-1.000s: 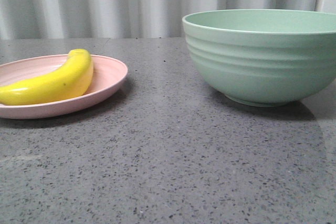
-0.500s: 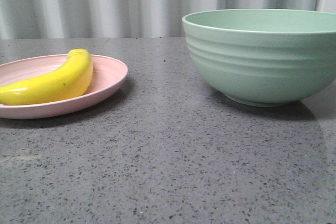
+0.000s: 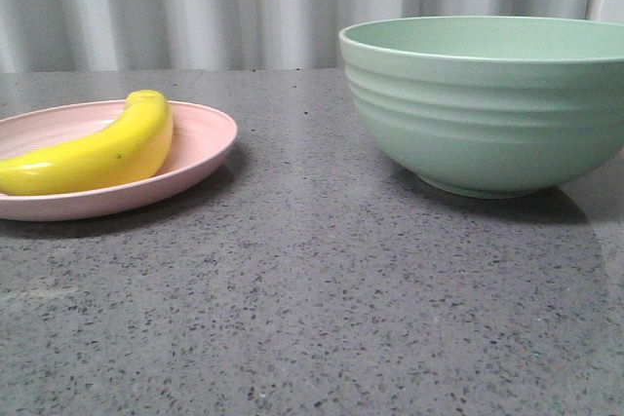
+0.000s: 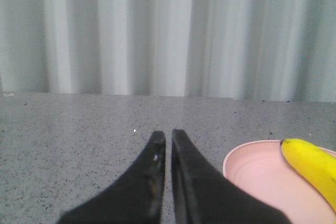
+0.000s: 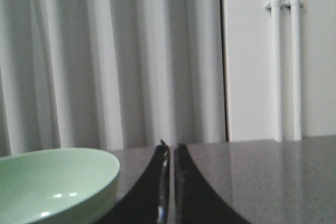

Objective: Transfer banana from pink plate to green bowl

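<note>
Banana [image 3: 93, 151] on plate [image 3: 200, 158]; both claws closed, low

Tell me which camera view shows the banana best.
The front view: the whole banana shows there, lying curved on the pink plate. The left wrist view catches only one end of it at the picture's edge, beside the shut left pincer. The right wrist view does not show it.

banana [image 3: 97, 150] lying on plate [image 3: 200, 158] at left, bowl [image 3: 487, 109] well apart at right
</note>
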### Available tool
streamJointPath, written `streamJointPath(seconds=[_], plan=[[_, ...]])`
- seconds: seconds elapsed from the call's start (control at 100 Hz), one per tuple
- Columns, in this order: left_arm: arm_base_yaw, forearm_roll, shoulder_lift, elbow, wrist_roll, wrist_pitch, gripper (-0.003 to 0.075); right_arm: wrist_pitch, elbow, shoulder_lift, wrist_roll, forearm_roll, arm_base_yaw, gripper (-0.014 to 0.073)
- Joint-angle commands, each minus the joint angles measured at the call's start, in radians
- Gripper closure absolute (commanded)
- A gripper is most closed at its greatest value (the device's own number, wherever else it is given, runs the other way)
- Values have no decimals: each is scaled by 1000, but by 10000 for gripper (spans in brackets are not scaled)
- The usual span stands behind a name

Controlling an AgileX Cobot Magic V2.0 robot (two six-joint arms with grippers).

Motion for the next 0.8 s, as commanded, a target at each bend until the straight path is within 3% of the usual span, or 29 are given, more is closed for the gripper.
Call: streamJointPath(seconds=[0.0,0.18,0.42,0.51,0.58,0.7,0.79], plan=[[2,17,48,-82,0,-11,739,88,-70,-7,2,1,-7,666],[2,19,185,-184,0,18,739,327,-214,71,2,1,-7,665],[2,19,361,-269,0,-14,738,482,-366,270,2,1,-7,664],[2,20,407,-271,0,-44,722,480,-390,326,2,13,-7,664],[2,20,432,-271,2,-51,640,465,-390,351,2,20,-7,664],[2,20,459,-271,2,-75,360,476,-390,376,2,20,-7,664],[2,20,465,-271,2,-116,274,481,-390,380,2,20,-7,664]])
